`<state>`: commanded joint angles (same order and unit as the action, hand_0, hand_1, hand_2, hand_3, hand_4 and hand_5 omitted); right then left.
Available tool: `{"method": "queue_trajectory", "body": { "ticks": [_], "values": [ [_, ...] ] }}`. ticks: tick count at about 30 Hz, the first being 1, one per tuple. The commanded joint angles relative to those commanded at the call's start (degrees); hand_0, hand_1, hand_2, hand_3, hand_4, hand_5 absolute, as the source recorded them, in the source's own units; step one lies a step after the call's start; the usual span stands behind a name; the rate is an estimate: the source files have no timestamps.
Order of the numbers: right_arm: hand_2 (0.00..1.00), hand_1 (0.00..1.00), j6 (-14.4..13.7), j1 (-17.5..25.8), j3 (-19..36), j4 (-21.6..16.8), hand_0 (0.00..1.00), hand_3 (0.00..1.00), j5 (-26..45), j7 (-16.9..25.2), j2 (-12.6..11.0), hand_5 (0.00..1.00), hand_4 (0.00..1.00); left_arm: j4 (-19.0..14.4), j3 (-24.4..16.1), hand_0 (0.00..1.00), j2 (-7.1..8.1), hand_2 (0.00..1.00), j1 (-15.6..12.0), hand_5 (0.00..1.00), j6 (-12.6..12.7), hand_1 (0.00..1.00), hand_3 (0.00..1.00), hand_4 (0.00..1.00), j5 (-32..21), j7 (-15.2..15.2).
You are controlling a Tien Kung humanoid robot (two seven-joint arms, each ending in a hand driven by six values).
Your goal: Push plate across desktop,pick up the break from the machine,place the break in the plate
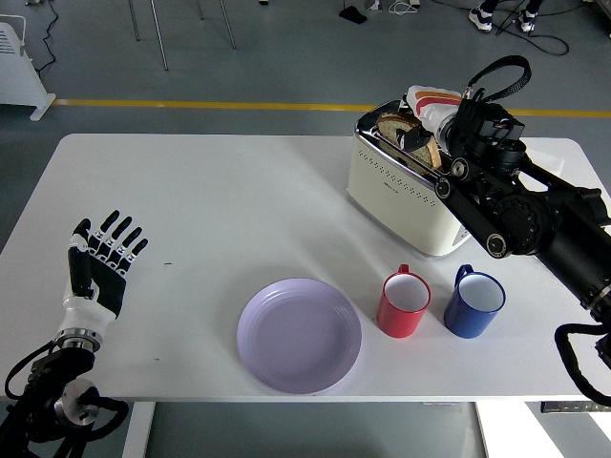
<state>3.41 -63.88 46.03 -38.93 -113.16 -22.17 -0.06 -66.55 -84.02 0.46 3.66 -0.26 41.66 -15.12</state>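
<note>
From the head view I see my right hand (431,134) over the cream toaster (406,196) at the desk's (210,200) far right, fingers pinched on the bread slice (406,134), which stands partly out of the slot. The lilac plate (300,335) lies near the front edge, left of the red mug (403,302) and blue mug (473,301). My left hand (98,267) rests at the left edge, fingers spread, holding nothing.

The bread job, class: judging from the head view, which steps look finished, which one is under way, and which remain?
Done, apparently: the purple plate sits at the table's near edge, empty. Under way: the right hand grips the bread slice, raised partly out of the cream toaster. Left: carrying it clear and laying it on the plate. The left hand rests open at the left.
</note>
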Motion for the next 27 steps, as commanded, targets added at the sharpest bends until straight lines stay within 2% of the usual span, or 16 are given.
{"method": "queue_trajectory", "body": {
  "ticks": [9,12,19,21,27],
  "values": [
    [0.439,0.419,2.32,-1.41,0.51,-3.02,0.507,0.497,-2.70,-1.16,-2.17,0.002,0.264,0.02,0.02,0.763,-0.01,0.827,0.15,0.998,-0.06,0.780,0.823,0.583,-0.01,0.03],
    [0.433,0.410,3.53,-2.37,1.01,-4.94,0.495,0.488,-3.92,-1.62,-3.82,0.002,0.253,-0.01,-0.12,0.763,0.00,0.825,0.16,0.998,-0.06,0.779,0.821,0.583,0.03,0.04],
    [0.431,0.406,4.87,-3.62,3.93,-11.62,0.490,0.483,-4.65,-2.41,-7.15,0.002,0.268,0.01,-0.30,0.763,-0.03,0.825,-0.06,0.998,-0.05,0.779,0.821,0.584,0.06,0.06],
    [0.431,0.406,4.90,-3.64,4.08,-12.08,0.490,0.483,-4.60,-2.45,-7.27,0.002,0.268,0.01,-0.30,0.763,-0.03,0.825,-0.06,0.998,-0.05,0.779,0.821,0.584,0.07,0.06],
    [0.431,0.403,3.97,-2.83,5.75,-19.83,0.482,0.479,1.18,-5.32,-8.96,0.002,0.257,0.01,-0.07,0.764,-0.16,0.825,0.02,0.998,-0.14,0.779,0.820,0.585,0.22,0.28]
  ]
}}
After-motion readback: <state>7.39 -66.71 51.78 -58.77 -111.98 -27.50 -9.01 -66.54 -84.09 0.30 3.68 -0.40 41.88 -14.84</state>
